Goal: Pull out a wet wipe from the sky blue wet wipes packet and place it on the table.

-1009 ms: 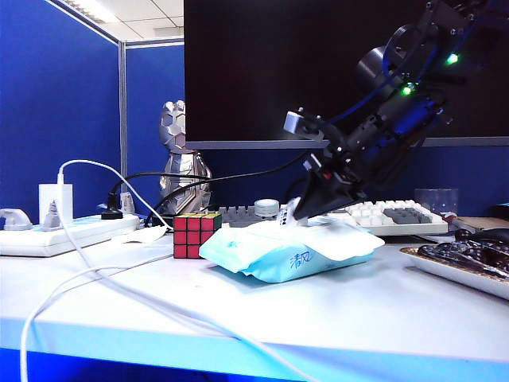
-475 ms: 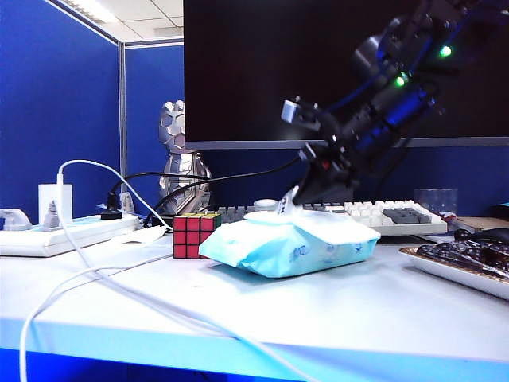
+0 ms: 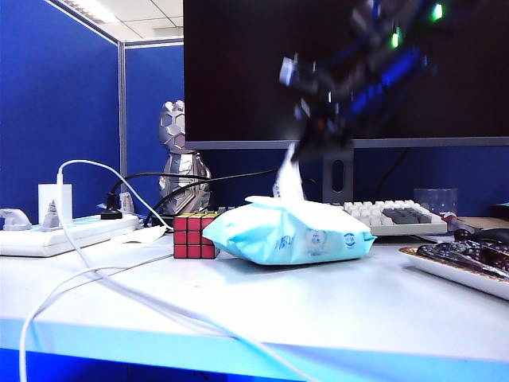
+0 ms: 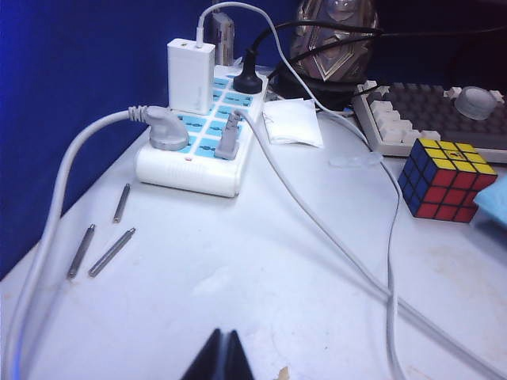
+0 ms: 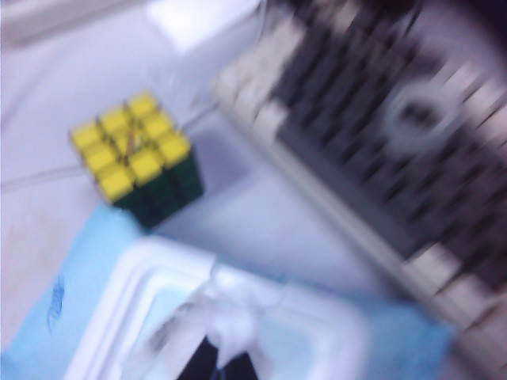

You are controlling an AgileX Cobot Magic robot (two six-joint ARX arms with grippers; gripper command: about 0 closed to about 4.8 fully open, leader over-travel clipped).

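The sky blue wet wipes packet (image 3: 290, 235) lies on the table (image 3: 334, 318), right of a Rubik's cube. A white wet wipe (image 3: 289, 179) rises as a narrow strip from its top opening. My right gripper (image 3: 308, 137), blurred by motion, is above the packet and shut on the wipe's upper end. In the right wrist view the wipe (image 5: 238, 313) bunches at the dark fingertips (image 5: 207, 360) over the packet's white flap (image 5: 119, 317). My left gripper (image 4: 224, 358) is shut on nothing, low over the table (image 4: 261, 269) far to the left; only a corner of the packet (image 4: 495, 207) shows there.
A Rubik's cube (image 3: 195, 235) touches the packet's left side. A keyboard (image 3: 390, 215) and monitor stand behind, with a tray (image 3: 461, 267) at the right. A power strip (image 4: 198, 142), white cables (image 4: 333, 237), three metal pins (image 4: 103, 247) and a paper scrap (image 4: 291, 123) lie at the left.
The right gripper closed on the wipe at the packet's opening and rose, drawing a strip of wipe up out of the packet. The packet's top lifted and bulged.
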